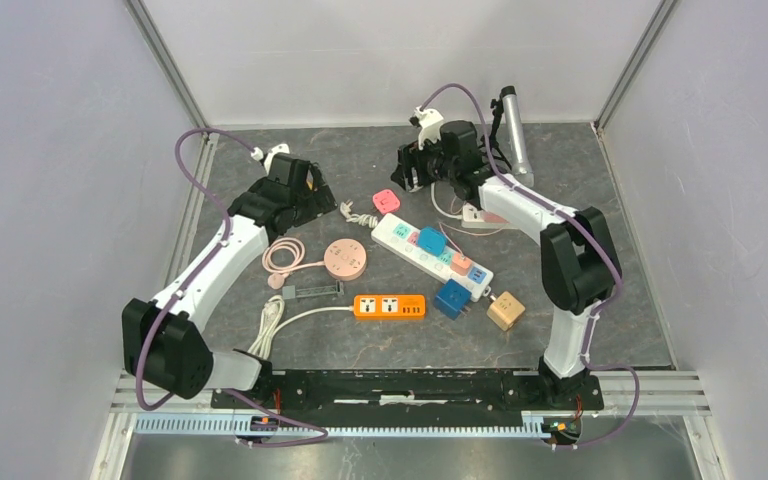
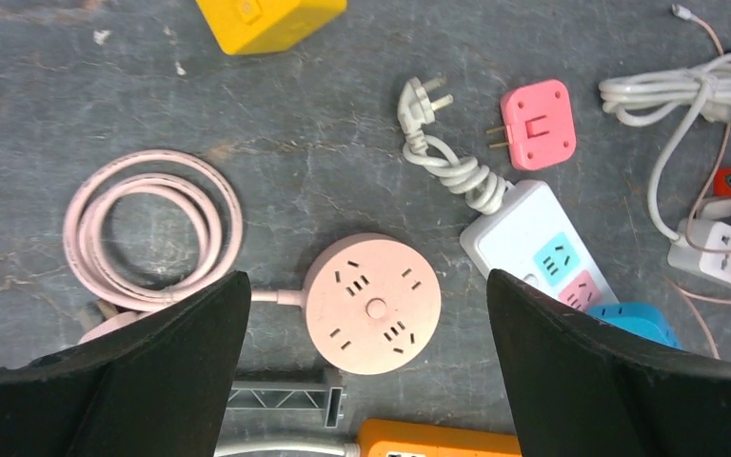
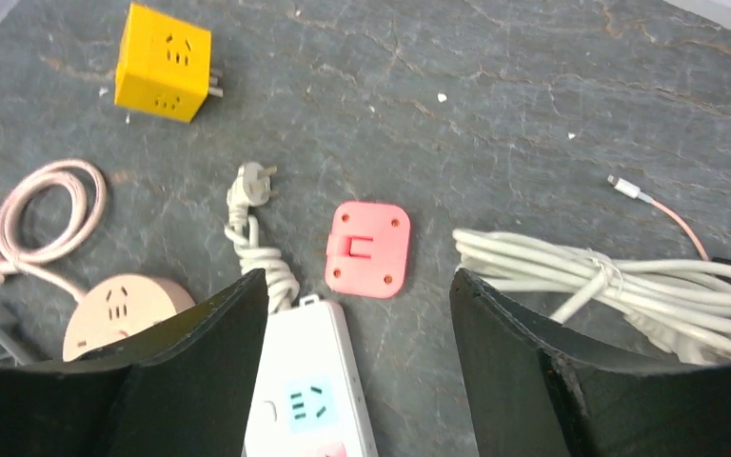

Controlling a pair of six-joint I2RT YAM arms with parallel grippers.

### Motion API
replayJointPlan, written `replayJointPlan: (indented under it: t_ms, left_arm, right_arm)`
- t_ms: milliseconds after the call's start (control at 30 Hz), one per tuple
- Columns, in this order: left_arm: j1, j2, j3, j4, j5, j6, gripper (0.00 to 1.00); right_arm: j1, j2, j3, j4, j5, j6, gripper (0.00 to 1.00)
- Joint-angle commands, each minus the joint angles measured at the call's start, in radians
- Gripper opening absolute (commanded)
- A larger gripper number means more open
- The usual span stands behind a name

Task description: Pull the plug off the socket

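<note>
A white power strip (image 1: pixel 430 255) lies slanted at mid-table, with a blue plug (image 1: pixel 430 240) and a pink-orange plug (image 1: pixel 456 262) seated in it. My left gripper (image 1: pixel 318 200) is open and empty, hovering to the strip's left; its wrist view (image 2: pixel 364 286) looks down on a round pink socket (image 2: pixel 373 303), with the strip's end (image 2: pixel 533 243) and the blue plug (image 2: pixel 640 319) at right. My right gripper (image 1: pixel 412 172) is open and empty above the strip's far end (image 3: pixel 309 381); its jaws (image 3: pixel 359 281) are apart, touching nothing.
A flat pink adapter (image 1: pixel 387 199) lies beyond the strip's end. An orange strip (image 1: pixel 389 307), a blue cube (image 1: pixel 452 299) and a tan cube (image 1: pixel 506 311) lie nearer. A yellow cube (image 3: pixel 165 62), white cable bundle (image 3: pixel 609 281) and silver cylinder (image 1: pixel 513 130) lie at the back.
</note>
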Motion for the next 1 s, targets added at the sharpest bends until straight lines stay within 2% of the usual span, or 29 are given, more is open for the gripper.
replayJointPlan:
  t_ms: [0,200,333,433,567,967]
  left_arm:
    - [-0.001,-0.019,-0.029,0.077,0.074,0.013,1.00]
    - [-0.001,0.036,-0.015,0.068,0.122,0.007,1.00]
    - [-0.001,0.061,-0.015,0.100,0.191,0.002,1.00]
    - [0.000,0.092,-0.025,0.168,0.359,0.022,1.00]
    - [-0.004,0.210,0.024,0.178,0.533,0.016,1.00]
    - [-0.022,0.422,0.138,0.166,0.627,-0.011,0.97]
  right_arm:
    - [0.003,-0.052,-0.005,-0.222,0.013,-0.138,0.74]
    - [0.005,-0.068,-0.019,-0.343,-0.032,-0.211,0.74]
    - [0.004,-0.091,-0.078,-0.377,-0.023,-0.259,0.63]
    - [0.005,-0.110,-0.102,-0.404,-0.047,-0.291,0.60]
    - [0.006,-0.120,-0.107,-0.468,-0.068,-0.327,0.61]
    - [0.010,-0.140,-0.127,-0.555,-0.171,-0.386,0.61]
